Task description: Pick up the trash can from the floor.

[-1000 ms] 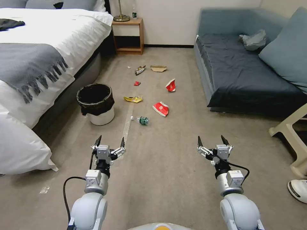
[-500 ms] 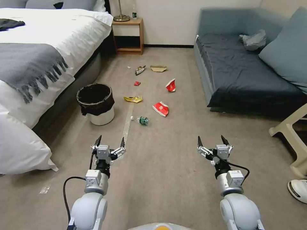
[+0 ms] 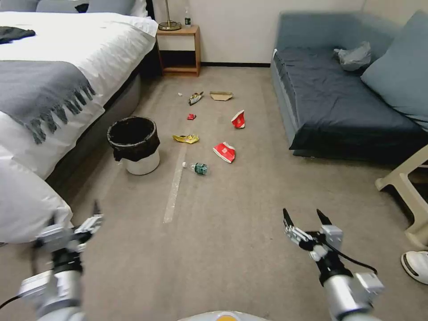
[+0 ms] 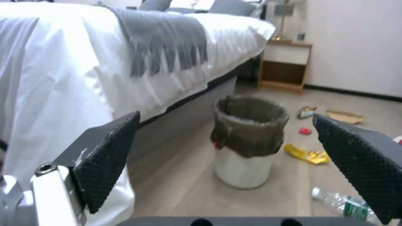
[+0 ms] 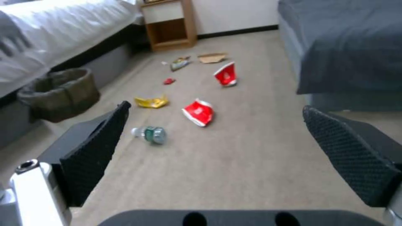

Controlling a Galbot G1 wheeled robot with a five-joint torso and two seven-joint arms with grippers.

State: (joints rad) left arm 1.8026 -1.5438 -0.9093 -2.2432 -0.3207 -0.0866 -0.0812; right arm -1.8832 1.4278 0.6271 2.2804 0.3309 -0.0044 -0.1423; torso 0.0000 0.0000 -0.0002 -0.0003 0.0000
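Trash can stands upright on the floor, just beside the bed, its black bag folded over the rim above the white body. I take the can as my landmark. A pale tape strip runs along the carpet just to the can's right. Further right of the can lie a yellow wrapper, a plastic bottle with a green label and a crushed red cup; a second red cup, a small red scrap, a snack packet and a piece of cardboard lie beyond it, toward the wooden nightstand. A blue-grey sofa sits well to the can's right.

My left gripper hangs above the carpet, on the near side of the can and well apart from it, close to the white bedding. In the left wrist view its two textured pads stand wide apart with nothing between them, and the can shows between them in the distance. My right gripper hangs well apart from the can, far to its right and nearer to me. In the right wrist view its pads are likewise spread wide and hold nothing; the can sits off to one side there, with the litter ahead. Neither gripper touches the can.
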